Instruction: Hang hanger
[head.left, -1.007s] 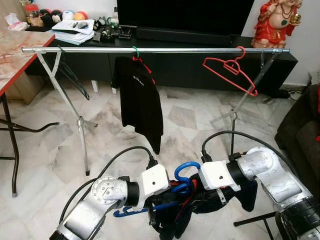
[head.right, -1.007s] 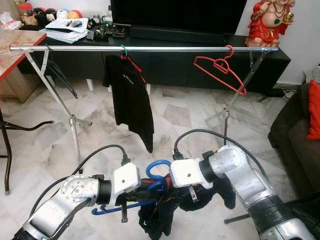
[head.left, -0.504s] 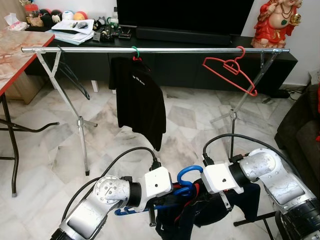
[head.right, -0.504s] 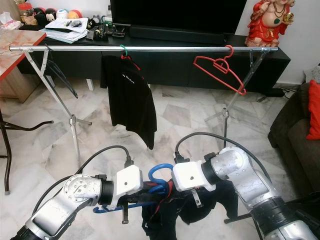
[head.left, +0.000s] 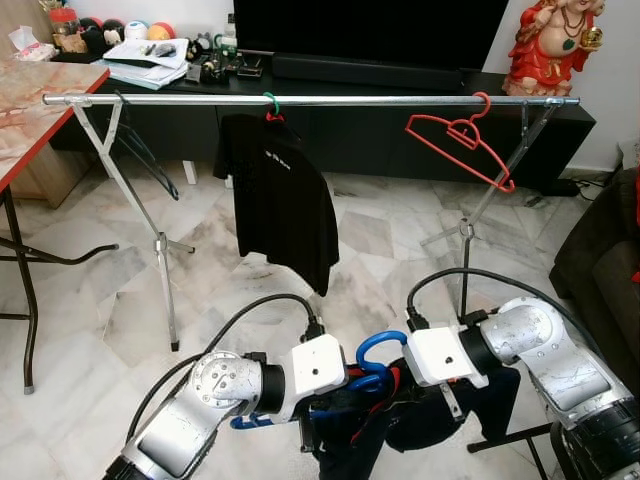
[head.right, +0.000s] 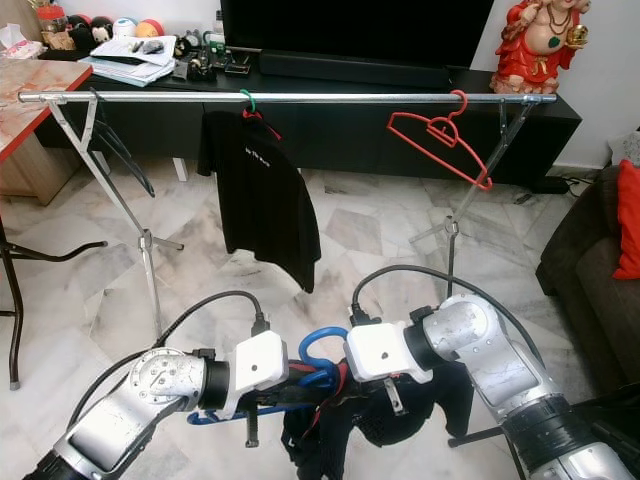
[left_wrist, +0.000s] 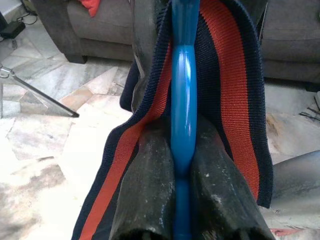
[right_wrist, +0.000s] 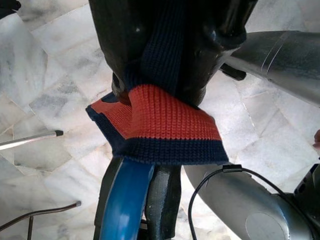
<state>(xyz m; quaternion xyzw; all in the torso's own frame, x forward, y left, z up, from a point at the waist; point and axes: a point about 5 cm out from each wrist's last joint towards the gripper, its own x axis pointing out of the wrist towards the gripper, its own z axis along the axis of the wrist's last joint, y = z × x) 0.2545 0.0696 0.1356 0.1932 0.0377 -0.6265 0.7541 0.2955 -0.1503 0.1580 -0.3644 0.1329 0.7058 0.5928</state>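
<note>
Left gripper is clamped on the blue hanger low in the centre of the frame, fingers pressed against its bar. Right gripper pinches the navy and red knit garment draped over it. Across the upper frame runs the metal rail, carrying a black shirt and a red hanger.

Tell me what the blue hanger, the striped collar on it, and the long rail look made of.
Blue hanger: likely plastic, smooth and glossy, with a light streak along it where the left end effector pinches it. Striped collar: ribbed knit fabric, red and navy, matte, stitches visible. Rail: seemingly metal tube, silvery and shiny.
</note>
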